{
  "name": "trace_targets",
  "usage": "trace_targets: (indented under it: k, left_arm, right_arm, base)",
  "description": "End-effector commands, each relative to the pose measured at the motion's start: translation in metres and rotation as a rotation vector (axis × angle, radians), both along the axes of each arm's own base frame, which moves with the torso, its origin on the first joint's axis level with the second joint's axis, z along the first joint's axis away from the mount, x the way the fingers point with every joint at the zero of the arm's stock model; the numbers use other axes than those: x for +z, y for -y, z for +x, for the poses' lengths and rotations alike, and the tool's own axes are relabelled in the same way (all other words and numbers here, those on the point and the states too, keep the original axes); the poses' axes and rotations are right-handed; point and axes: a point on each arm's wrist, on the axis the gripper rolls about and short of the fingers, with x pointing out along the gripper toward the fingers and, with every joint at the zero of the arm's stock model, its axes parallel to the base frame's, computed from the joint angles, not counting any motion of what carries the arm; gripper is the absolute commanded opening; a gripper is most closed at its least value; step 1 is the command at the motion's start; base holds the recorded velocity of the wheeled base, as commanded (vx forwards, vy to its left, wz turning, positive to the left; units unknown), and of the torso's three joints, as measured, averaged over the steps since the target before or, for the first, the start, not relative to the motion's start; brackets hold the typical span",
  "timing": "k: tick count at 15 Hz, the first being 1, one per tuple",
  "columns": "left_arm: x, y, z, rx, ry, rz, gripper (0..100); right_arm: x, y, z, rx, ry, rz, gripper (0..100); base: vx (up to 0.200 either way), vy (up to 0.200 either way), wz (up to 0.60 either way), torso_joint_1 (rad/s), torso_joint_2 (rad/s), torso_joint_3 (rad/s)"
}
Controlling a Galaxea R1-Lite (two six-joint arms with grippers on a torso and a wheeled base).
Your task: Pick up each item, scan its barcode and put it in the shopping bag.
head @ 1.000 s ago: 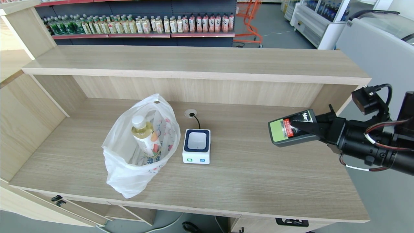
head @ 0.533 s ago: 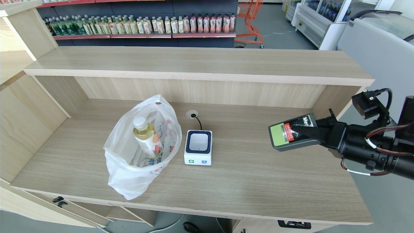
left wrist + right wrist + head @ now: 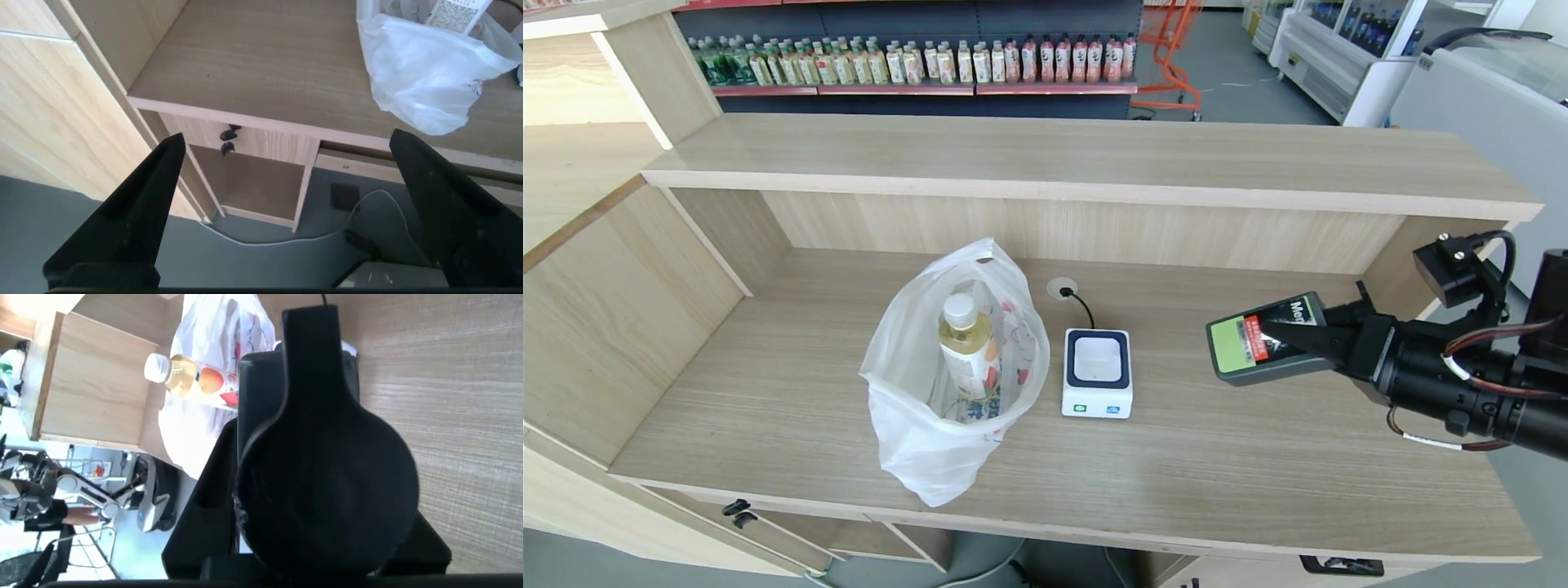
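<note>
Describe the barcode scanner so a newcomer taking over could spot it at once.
On the wooden counter, near the middle of its lower surface, find the white shopping bag. The barcode scanner sits just to the robot's right of it: a small white cube with a dark blue frame around its top window and a black cable running to a hole behind it.
</note>
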Motion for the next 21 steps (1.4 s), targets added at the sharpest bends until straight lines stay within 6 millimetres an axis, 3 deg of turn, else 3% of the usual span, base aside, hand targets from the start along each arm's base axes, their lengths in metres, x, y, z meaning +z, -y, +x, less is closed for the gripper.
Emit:
trace_targets:
  k: [1,10,15,21]
  left_arm:
    - [0.000,0.000,0.000,0.001,-0.001,0.005,100]
    - [0.000,0.000,0.000,0.000,-0.002,0.008,100]
    - [0.000,0.000,0.000,0.000,-0.001,0.007,100]
    - [0.000,0.000,0.000,0.000,-0.002,0.008,100]
  right_arm:
    - [-0.003,0.000,0.002,-0.005,-0.012,-0.002,0]
    - [-0.012,0.000,-0.002,-0.004,-0.057,0.007,0]
    - [-0.013,-0.035,0.012,0.052,-0.047,-0.028,0]
    - [-0.031,-0.056,0.046,0.086,-0.025,-0.145,0]
  base:
    - [0.000,0.200,0.00,0.002,0.00,0.002]
    - [0.022,0.000,0.00,-0.001,0.00,0.000]
    - [0.000,0.000,0.00,0.000,0.00,0.000]
    - [0.000,0.000,0.00,0.000,0.00,0.000]
